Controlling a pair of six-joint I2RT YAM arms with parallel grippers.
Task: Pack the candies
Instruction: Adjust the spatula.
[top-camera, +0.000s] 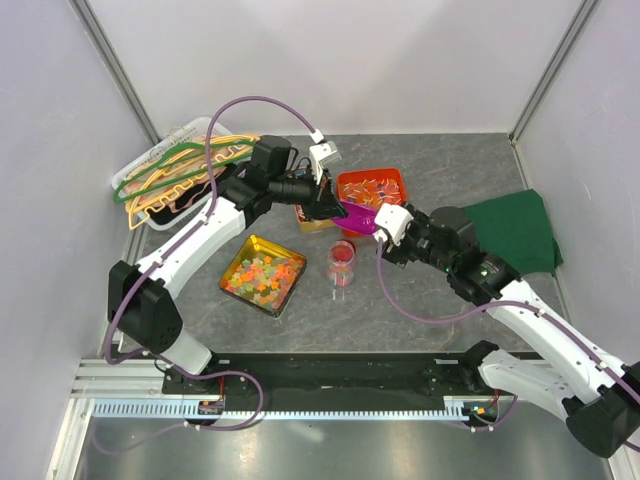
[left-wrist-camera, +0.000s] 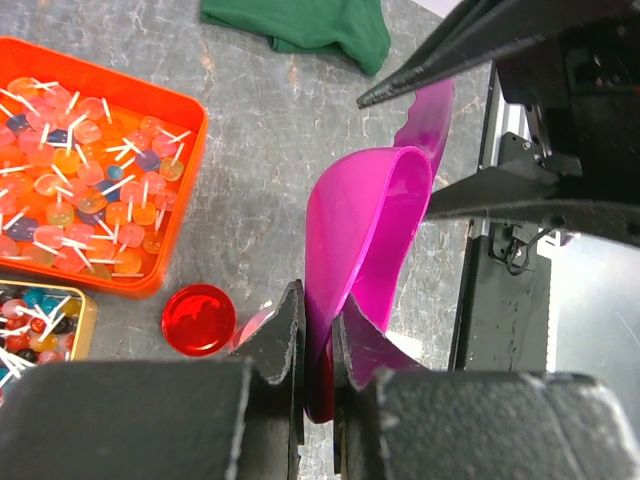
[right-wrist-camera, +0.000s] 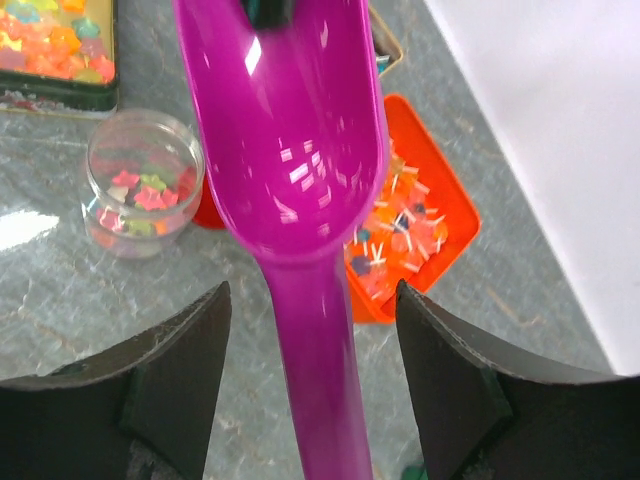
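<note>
Handing over scoop (right-wrist-camera: 290, 150): left tool (left-wrist-camera: 318, 340) clamped its bowl rim, right tool (right-wrist-camera: 312, 320) stood apart around the handle. Right needed to close squarely before left let go. Candies (top-camera: 262, 275) sat in a tin (top-camera: 237, 260) toward the left edge of the desk (top-camera: 420, 300).

The glossy magenta plastic scoop (right-wrist-camera: 285, 130) carries white highlights. The square orange plastic tray (left-wrist-camera: 196, 140) holds translucent pink, orange and yellow candies on white sticks (left-wrist-camera: 80, 190). The gold metal tin (top-camera: 236, 259) is filled with pastel star-shaped candies (top-camera: 264, 277) in orange, yellow, green and pink. Inside the clear round jar (right-wrist-camera: 100, 215) are red, pink and green stars (right-wrist-camera: 140, 190). The round translucent lid (left-wrist-camera: 198, 319) is red, the tabletop (top-camera: 400, 300) mottled grey, the crumpled cloth (top-camera: 515, 235) dark green. A second gold tin (left-wrist-camera: 88, 310) holds what seem dark blue and red sweets (left-wrist-camera: 30, 320).
</note>
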